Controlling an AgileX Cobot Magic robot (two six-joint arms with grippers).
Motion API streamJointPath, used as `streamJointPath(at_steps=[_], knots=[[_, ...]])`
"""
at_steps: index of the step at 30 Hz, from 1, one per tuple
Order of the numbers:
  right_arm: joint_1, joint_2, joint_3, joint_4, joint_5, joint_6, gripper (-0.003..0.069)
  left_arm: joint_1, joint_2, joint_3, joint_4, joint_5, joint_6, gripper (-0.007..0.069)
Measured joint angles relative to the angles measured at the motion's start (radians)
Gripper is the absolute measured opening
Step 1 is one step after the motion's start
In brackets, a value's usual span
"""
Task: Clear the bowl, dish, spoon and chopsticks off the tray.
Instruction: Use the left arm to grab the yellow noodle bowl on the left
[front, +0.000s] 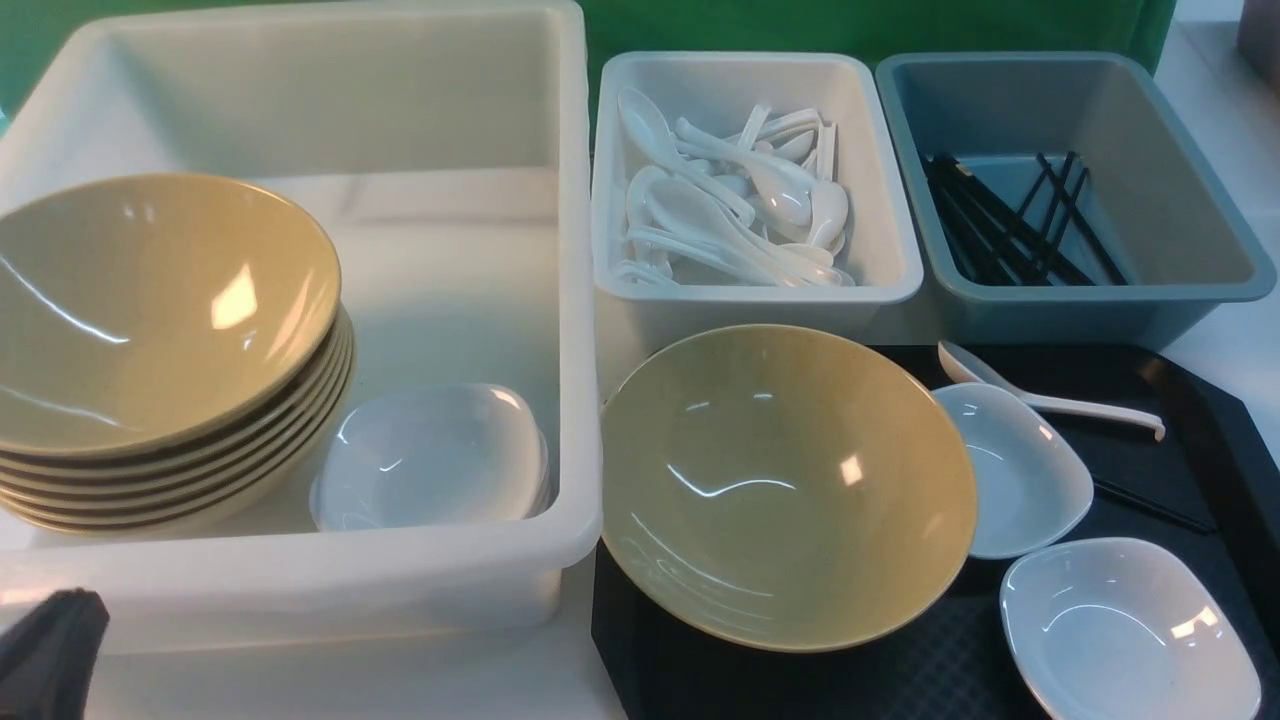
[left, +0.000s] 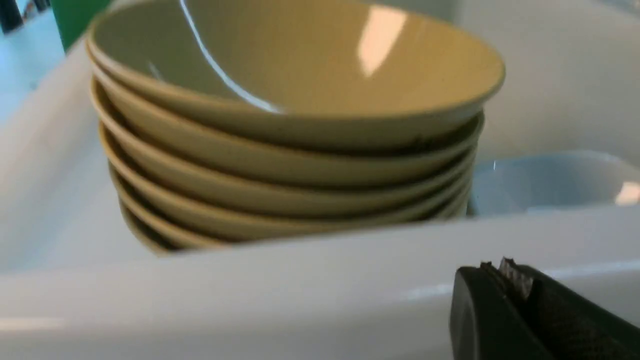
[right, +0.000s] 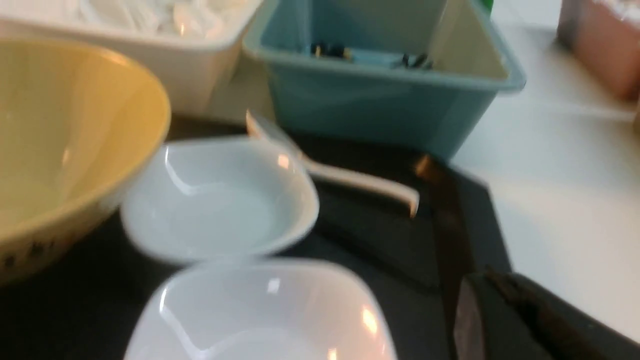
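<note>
Nearest the front camera, the nearer white dish (front: 1130, 630) is sitting on the tray (front: 1225, 420), the farther white dish (front: 1020, 470) just behind it; the bowl (front: 785, 485) is tilting toward the lens beside them, its rim overlapping the farther dish; one spoon (front: 1050, 395) is lying behind; the chopsticks (front: 1150, 505) are showing only as a thin dark line, too faint for counting. Nothing is leaving the tray yet.

Sorting seems to be governing the rest: the large white tub (front: 300, 590) is holding about six stacked bowls (front: 150, 310) and some stacked dishes (front: 430, 460); the spoon tub (front: 760, 295) and grey-blue tub (front: 1090, 300) are taking cutlery, uncountable.

The left hand (left: 505, 305) is hanging outside the large tub's wall; the right hand (right: 500, 320) is hovering by the tray's edge; both are closed on nothing.
</note>
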Motion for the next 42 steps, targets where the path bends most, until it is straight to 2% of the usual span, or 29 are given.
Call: streamJointPath(at_steps=[5, 8, 9, 10, 11, 13, 14, 20, 22, 25, 26, 27, 28, 32, 36, 38, 41, 42], knots=[[0.000, 0.000, 0.000, 0.000, -0.353, -0.001, 0.0067, 0.000, 0.000, 0.000, 0.062, -0.321, 0.000, -0.0008], [0.000, 0.000, 0.000, 0.000, -0.492, 0.001, 0.0068, 0.000, 0.000, 0.000, 0.087, -0.438, 0.000, -0.0008], [0.000, 0.000, 0.000, 0.000, -0.607, 0.008, 0.0070, 0.000, 0.000, 0.000, 0.104, -0.524, 0.000, -0.0008], [0.000, 0.000, 0.000, 0.000, -0.634, 0.013, 0.0070, 0.000, 0.000, 0.000, 0.104, -0.524, 0.000, -0.0008], [0.000, 0.000, 0.000, 0.000, -0.735, 0.062, 0.0073, 0.000, 0.000, 0.000, 0.122, -0.621, 0.000, -0.0008], [0.000, 0.000, 0.000, 0.000, -0.826, 0.147, 0.0076, 0.000, 0.000, 0.000, 0.131, -0.699, -0.008, -0.0008], [0.000, 0.000, 0.000, 0.000, -0.897, 0.238, 0.0078, 0.000, 0.000, 0.000, 0.137, -0.755, -0.021, -0.0008], [0.000, 0.000, 0.000, 0.005, -0.982, 0.457, 0.0078, 0.000, -0.001, -0.003, 0.117, -0.902, -0.117, -0.0008], [0.000, 0.000, 0.000, 0.005, -0.983, 0.479, 0.0078, 0.000, -0.002, -0.028, 0.104, -0.883, -0.149, -0.0008], [0.000, -0.001, -0.044, 0.008, -0.859, 0.446, 0.0078, 0.000, 0.007, -0.215, 0.084, -0.702, -0.199, -0.0008], [0.000, -0.001, -0.056, 0.008, -0.849, 0.434, 0.0078, 0.000, 0.009, -0.227, 0.084, -0.690, -0.199, -0.0008], [0.000, -0.001, -0.111, 0.008, -0.757, 0.375, 0.0078, 0.000, 0.048, -0.331, 0.082, -0.587, -0.202, -0.0008], [0.000, -0.001, -0.111, 0.008, -0.747, 0.375, 0.0078, 0.000, 0.053, -0.356, 0.082, -0.562, -0.202, -0.0008], [0.000, 0.037, -0.231, 0.007, -0.593, 0.182, 0.0078, 0.000, 0.208, -0.557, 0.078, -0.365, -0.190, -0.0008], [0.000, 0.113, -0.246, 0.007, -0.534, 0.066, 0.0078, 0.000, 0.379, -0.592, 0.078, -0.325, -0.168, -0.0008], [0.000, 0.131, -0.248, 0.007, -0.510, 0.059, 0.0078, 0.000, 0.427, -0.592, 0.078, -0.319, -0.169, -0.0008], [0.000, 0.188, -0.307, 0.007, -0.267, 0.046, 0.0078, -0.002, 0.606, -0.633, 0.078, -0.192, -0.228, -0.0008], [0.000, 0.191, -0.312, 0.007, -0.249, 0.043, 0.0078, -0.005, 0.622, -0.642, 0.077, -0.165, -0.234, -0.0008]])
